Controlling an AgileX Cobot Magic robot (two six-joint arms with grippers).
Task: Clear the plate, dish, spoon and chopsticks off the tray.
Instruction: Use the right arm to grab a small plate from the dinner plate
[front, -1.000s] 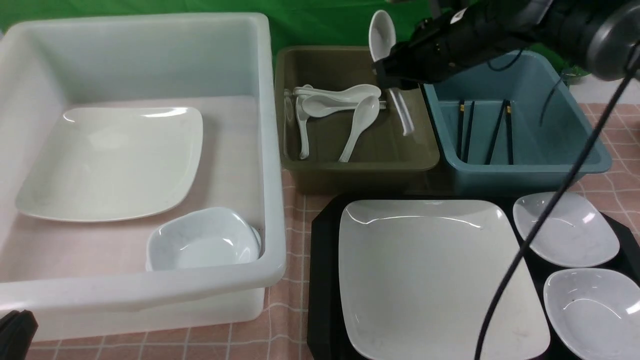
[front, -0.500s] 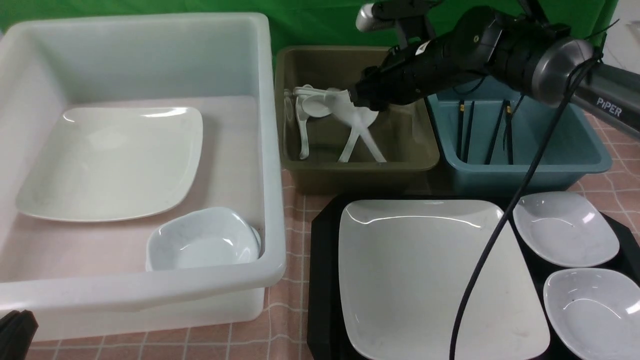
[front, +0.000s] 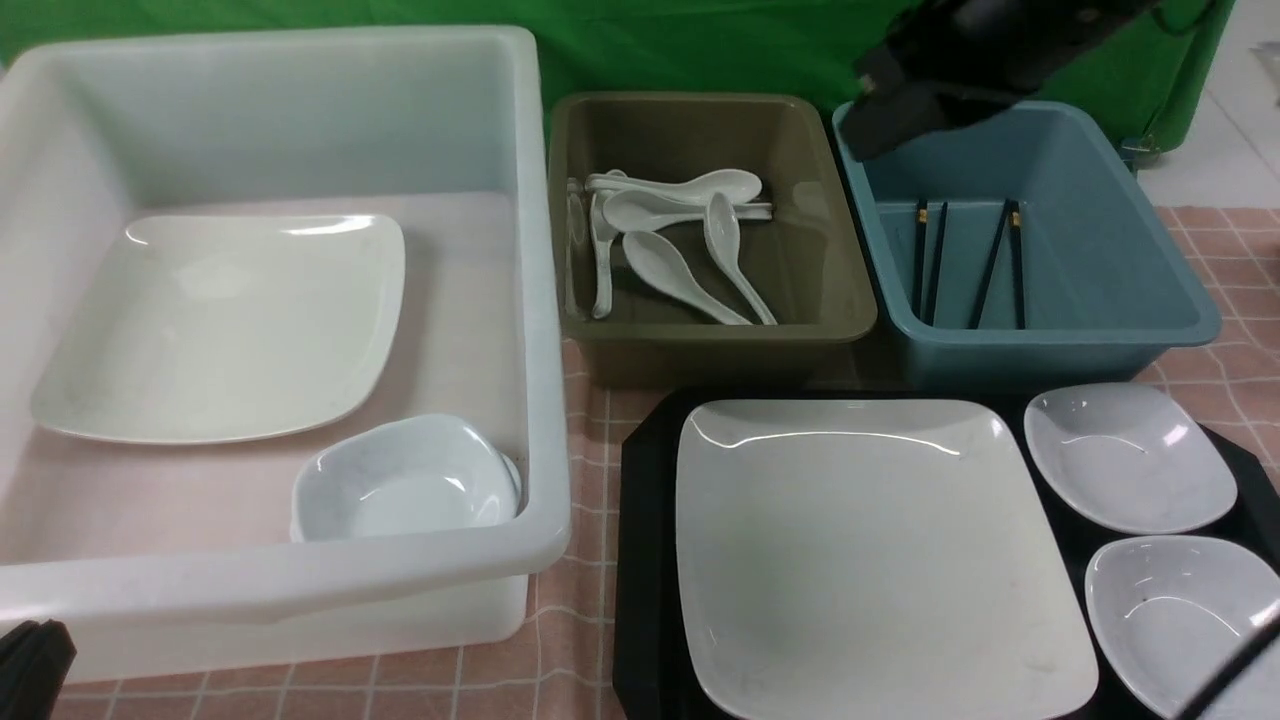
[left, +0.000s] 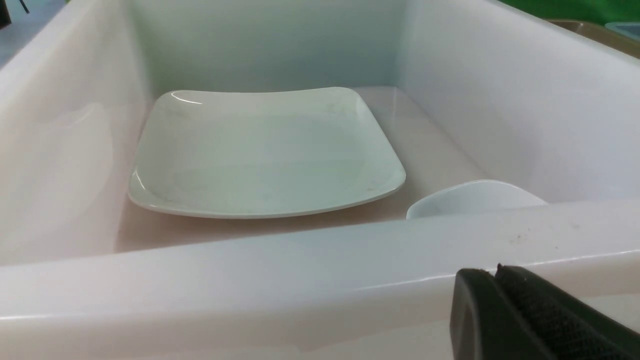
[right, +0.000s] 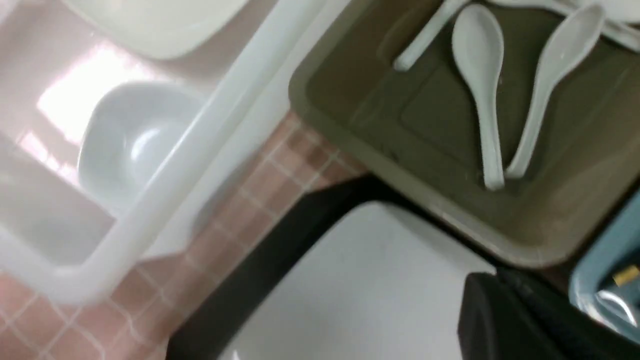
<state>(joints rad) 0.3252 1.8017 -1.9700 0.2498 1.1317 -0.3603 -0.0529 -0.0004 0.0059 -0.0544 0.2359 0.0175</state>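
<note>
The black tray (front: 645, 520) lies at the front right. On it rest the large white plate (front: 880, 560) and two small white dishes (front: 1130, 455) (front: 1180, 620). Several white spoons (front: 680, 275) lie in the olive tub (front: 700, 335), and black chopsticks (front: 970, 265) lie in the blue tub (front: 1050, 340). My right gripper (front: 865, 135) hangs shut and holds nothing, high over the blue tub's far left corner. In its wrist view the right gripper (right: 495, 280) shows at the lower right. My left gripper (left: 492, 272) is shut, holds nothing, and stays low at the white tub's near wall.
A big white tub (front: 280, 590) fills the left side and holds a second square plate (front: 230, 320) and a small dish (front: 405, 480). A pink checked cloth (front: 590, 560) covers the table, with a green backdrop behind the tubs.
The right gripper carried a spoon down into the olive tub, let it go, and has pulled up and to the right with its jaws shut. The left arm has not moved.
</note>
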